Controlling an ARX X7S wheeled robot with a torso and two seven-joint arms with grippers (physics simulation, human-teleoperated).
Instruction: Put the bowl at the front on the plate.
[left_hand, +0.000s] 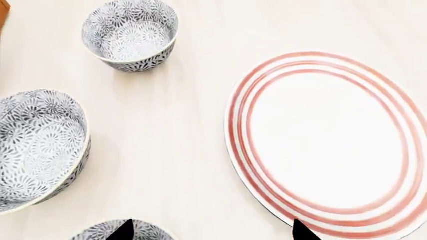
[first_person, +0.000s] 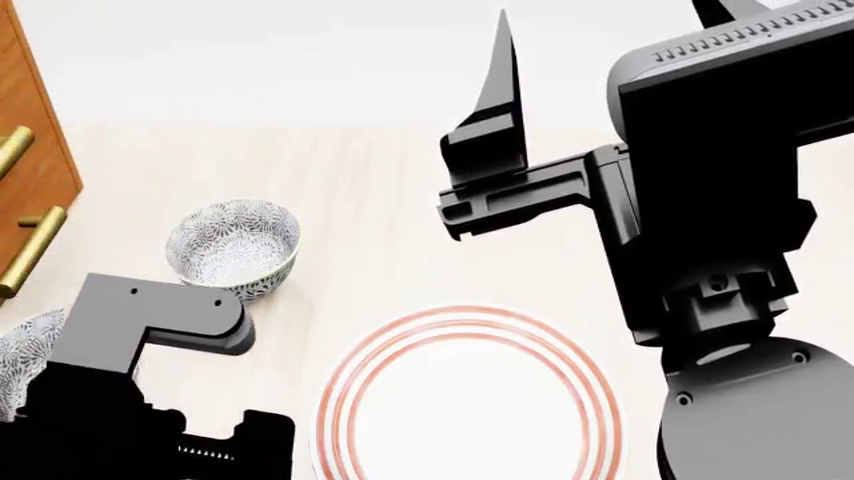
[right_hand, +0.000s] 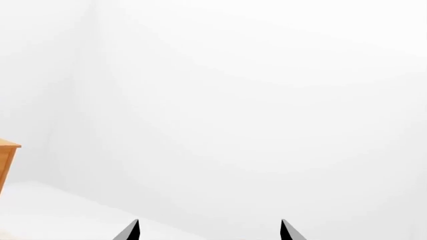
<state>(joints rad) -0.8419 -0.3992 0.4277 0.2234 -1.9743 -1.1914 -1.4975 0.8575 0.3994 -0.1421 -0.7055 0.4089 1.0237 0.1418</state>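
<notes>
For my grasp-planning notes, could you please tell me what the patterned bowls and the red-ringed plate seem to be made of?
The small grey-blue floral bowls look like glazed ceramic: thin pale rims, printed pattern inside and out. The wide white plate with red rings also looks ceramic, smooth and faintly glossy, though a render leaves that open.

A pale wood-grain worktop carries four pieces of crockery. In the left wrist view, the wide white plate with two red rings lies flat at about three o'clock. A patterned grey-blue bowl stands upright at eleven o'clock, well apart from the plate. A second matching bowl sits at nine o'clock. The front bowl shows only its rim at six o'clock. None of the pieces touch.
</notes>
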